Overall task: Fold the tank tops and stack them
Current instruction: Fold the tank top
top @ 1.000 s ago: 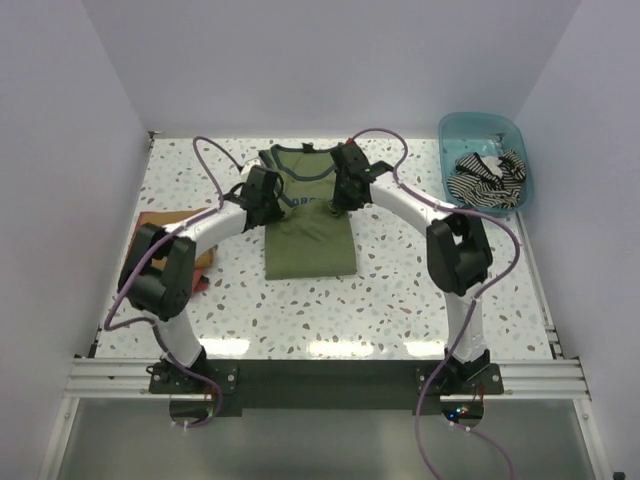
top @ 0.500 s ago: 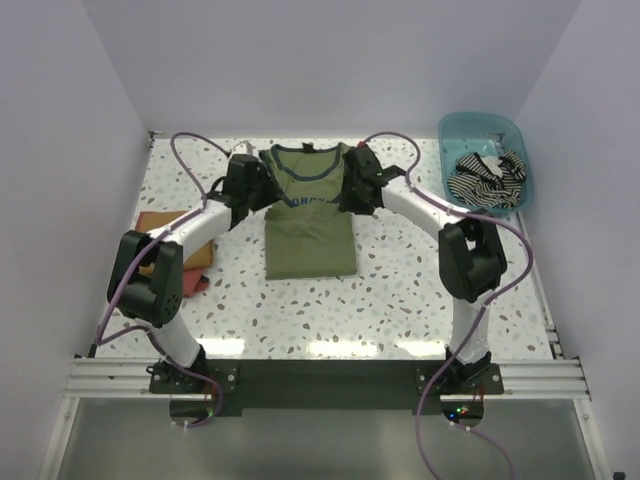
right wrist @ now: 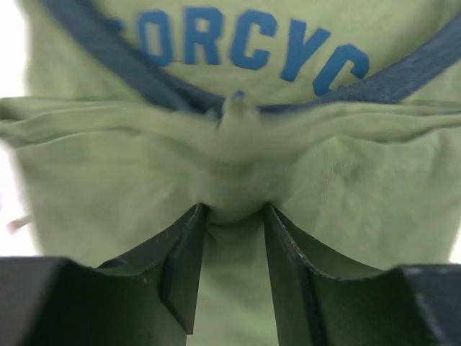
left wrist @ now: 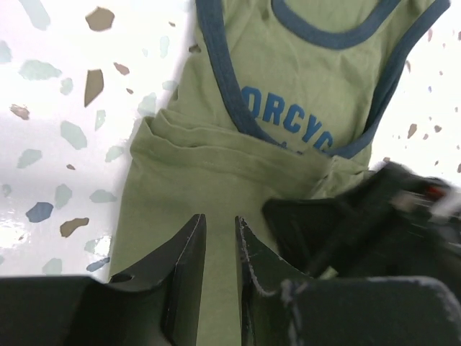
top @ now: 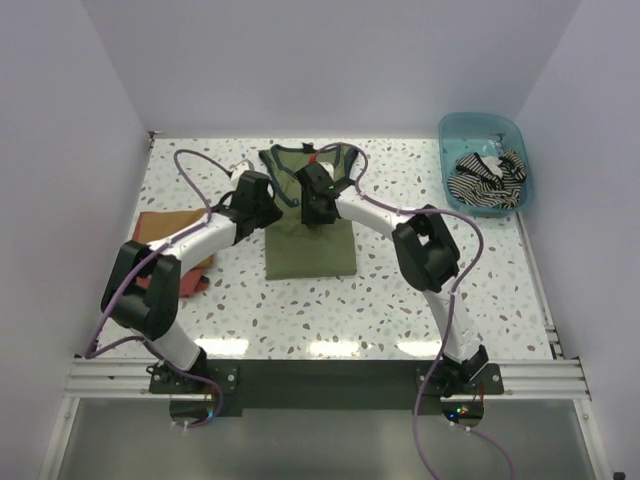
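The olive-green tank top (top: pixel 310 250) with navy trim lies in the middle of the table, its lower part folded up to just under the blue chest print (left wrist: pixel 288 122). My left gripper (top: pixel 272 207) hovers over the fold's left part, jaws a narrow gap apart (left wrist: pixel 220 218) with flat fabric showing between them. My right gripper (top: pixel 318 210) is over the fold's middle, open (right wrist: pixel 234 209), and a pucker of green fabric sits between its tips. The striped tank top (top: pixel 487 175) lies crumpled in the blue bin.
A light-blue plastic bin (top: pixel 455 135) stands at the back right corner. An orange-brown cloth (top: pixel 160 228) lies at the left, partly under my left arm. White walls close in the table on three sides.
Only the right gripper left the shirt's side edge. The right one moved left to the middle of the fold; the left one rose slightly. The shirt's upper straps still lie flat.
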Controlling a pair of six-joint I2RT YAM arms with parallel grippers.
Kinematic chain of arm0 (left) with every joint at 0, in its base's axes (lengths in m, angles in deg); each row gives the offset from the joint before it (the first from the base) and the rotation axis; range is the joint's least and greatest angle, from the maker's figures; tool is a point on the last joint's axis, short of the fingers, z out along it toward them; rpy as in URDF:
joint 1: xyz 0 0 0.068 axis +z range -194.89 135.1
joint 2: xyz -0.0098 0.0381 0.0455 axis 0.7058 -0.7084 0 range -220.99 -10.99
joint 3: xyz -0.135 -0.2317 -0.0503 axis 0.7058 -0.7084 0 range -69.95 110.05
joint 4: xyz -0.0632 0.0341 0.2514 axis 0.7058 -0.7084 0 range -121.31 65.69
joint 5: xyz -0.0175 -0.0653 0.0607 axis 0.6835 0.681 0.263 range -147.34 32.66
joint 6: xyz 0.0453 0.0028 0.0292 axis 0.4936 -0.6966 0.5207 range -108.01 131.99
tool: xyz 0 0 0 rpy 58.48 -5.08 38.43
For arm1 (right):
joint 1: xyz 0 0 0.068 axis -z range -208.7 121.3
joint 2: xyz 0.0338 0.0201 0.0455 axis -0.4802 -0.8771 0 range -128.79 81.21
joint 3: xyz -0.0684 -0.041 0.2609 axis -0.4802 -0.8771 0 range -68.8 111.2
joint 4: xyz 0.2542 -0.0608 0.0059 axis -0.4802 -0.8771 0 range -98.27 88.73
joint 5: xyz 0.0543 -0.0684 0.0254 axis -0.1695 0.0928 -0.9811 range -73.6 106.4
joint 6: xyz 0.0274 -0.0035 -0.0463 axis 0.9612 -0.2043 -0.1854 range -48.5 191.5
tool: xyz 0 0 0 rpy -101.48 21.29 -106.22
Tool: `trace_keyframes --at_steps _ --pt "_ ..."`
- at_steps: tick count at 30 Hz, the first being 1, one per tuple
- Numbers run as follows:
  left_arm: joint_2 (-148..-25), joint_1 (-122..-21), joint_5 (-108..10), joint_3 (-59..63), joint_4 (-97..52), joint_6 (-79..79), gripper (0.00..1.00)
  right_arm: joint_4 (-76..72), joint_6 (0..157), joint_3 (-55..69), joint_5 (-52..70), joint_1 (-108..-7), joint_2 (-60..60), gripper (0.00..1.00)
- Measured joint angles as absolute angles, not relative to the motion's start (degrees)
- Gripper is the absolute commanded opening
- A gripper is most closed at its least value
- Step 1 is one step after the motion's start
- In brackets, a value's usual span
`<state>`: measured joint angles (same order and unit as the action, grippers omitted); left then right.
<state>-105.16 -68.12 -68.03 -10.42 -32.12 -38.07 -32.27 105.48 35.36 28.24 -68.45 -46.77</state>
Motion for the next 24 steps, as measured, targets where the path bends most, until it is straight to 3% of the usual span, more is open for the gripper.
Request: trace_keyframes --at_steps 5,10,16,24 --pt "-101.3 -67.4 -69.4 -10.4 -33.0 -38.2 0.29 -32.8 105.3 37.6 30.6 -68.9 -50.5 0.48" --pt "-98.2 -67.1 -69.8 -10.4 -34.2 -38.2 0.3 -29.1 104.7 32.0 33.8 -70.9 -48.2 0.5" --pt "-92.7 -67.0 -69.8 -12.6 -36.1 -38.4 0.31 -23.8 104.6 16.5 35.7 -75.5 -39.0 0.5" --pt "-84.8 -67.0 -69.7 -19.1 -37.8 -38.5 0.33 -18.7 109.7 -4.8 37.1 -89.1 -24.8 0.51"
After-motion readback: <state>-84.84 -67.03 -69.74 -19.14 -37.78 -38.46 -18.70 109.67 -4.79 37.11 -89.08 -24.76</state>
